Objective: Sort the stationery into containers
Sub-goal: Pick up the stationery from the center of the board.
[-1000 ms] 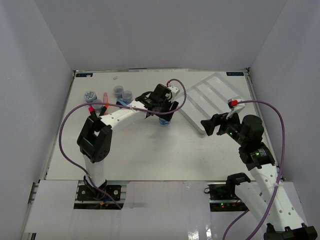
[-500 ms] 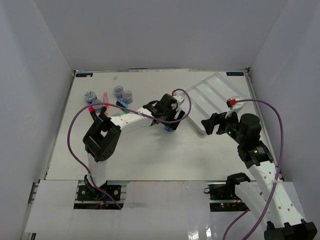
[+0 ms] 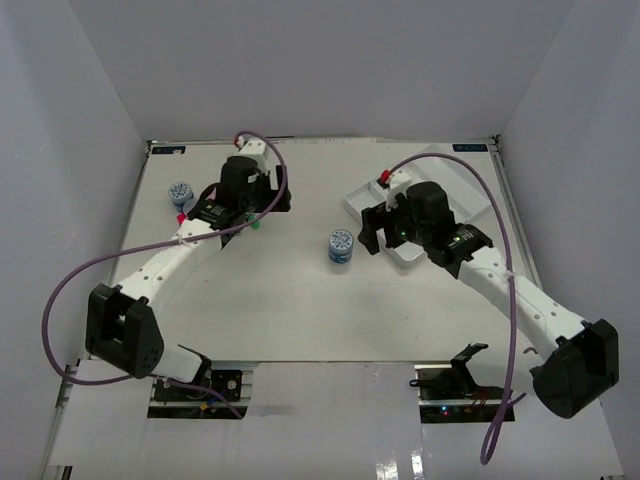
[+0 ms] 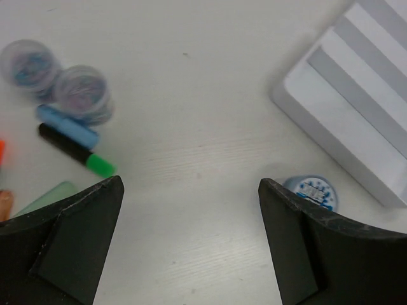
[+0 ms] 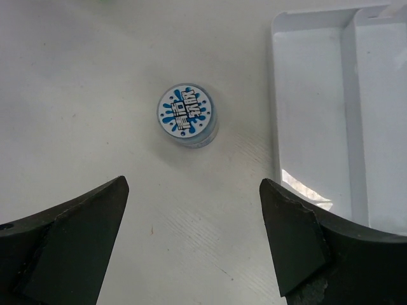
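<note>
A clear jar with a blue-white lid (image 3: 341,245) stands alone on the table, left of the white tray (image 3: 455,172). My right gripper (image 3: 371,232) is open and empty, hovering by the tray's left end; in the right wrist view (image 5: 194,235) the jar (image 5: 186,115) lies ahead of the fingers, with the tray (image 5: 318,95) to the right. My left gripper (image 3: 262,207) is open and empty at the back left. Its wrist view (image 4: 191,235) shows two jars (image 4: 82,94), a blue marker (image 4: 67,126), a black marker with a green cap (image 4: 76,150), the lone jar (image 4: 311,192) and the tray (image 4: 356,95).
Another jar (image 3: 180,192) and a red marker end (image 3: 182,217) sit at the far left, partly hidden by the left arm. White walls enclose the table on three sides. Purple cables loop over both arms.
The left gripper has let go of the jar and swung back to the far left, beside the marker cluster. The right arm has moved left over the tray, close to the jar.
</note>
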Tool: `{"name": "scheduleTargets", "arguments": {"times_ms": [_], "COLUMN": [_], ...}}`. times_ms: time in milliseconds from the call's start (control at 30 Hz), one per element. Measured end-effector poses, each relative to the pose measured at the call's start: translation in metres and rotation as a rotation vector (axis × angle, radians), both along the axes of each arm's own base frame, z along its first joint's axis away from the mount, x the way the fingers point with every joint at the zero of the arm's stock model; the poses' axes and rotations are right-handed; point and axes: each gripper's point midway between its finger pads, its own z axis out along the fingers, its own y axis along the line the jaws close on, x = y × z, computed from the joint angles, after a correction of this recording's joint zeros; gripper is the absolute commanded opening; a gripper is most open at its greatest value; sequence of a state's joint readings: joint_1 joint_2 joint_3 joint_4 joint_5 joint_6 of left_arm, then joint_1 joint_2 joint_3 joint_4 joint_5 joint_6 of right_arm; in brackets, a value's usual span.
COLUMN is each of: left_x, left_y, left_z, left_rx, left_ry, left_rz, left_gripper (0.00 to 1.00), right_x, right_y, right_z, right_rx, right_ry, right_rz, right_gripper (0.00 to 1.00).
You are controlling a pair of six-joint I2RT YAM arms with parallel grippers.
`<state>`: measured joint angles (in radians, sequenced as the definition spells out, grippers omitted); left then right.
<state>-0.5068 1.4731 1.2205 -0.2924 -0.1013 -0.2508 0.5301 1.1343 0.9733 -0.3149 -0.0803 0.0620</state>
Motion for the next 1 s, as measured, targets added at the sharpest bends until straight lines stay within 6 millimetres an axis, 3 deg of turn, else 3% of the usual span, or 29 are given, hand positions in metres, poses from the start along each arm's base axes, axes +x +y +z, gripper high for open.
{"name": "scheduleTargets", "arguments": {"times_ms": [100, 300, 467, 800, 967, 1000], "left_x": [-0.006, -0.064, -0.095, -0.098, -0.098, -0.097], "left_y": [0.058, 0.107, 0.124, 0.129, 0.13, 0.13], "left_z": [-0.009, -0.057, -0.073, -0.069, -0.069, -0.07], "left_rx": [-0.004, 0.019, 0.034, 0.027, 0.03, 0.031], "left_ry": [0.014, 0.088, 0.099, 0.056, 0.056, 0.057], "left_rz": [0.135, 0.22, 0.244, 0.264, 0.267, 0.269], "left_gripper": [0.98, 0.98, 0.98, 0.98, 0.98, 0.98], "right_x": [0.003, 0.02, 0.032, 0.044, 0.047, 0.048], "right_y": [0.024, 0.049, 0.066, 0.08, 0.084, 0.085], "right_z": [-0.02, -0.067, -0.096, -0.137, -0.147, -0.147], "right_rx": [-0.068, -0.205, -0.269, -0.332, -0.336, -0.332], "right_ry": [0.035, 0.106, 0.15, 0.2, 0.207, 0.209], "right_rz": [0.05, 0.061, 0.071, 0.072, 0.073, 0.069], "right_gripper": [0.9, 0.9, 0.91, 1.0, 0.7, 0.55]}}
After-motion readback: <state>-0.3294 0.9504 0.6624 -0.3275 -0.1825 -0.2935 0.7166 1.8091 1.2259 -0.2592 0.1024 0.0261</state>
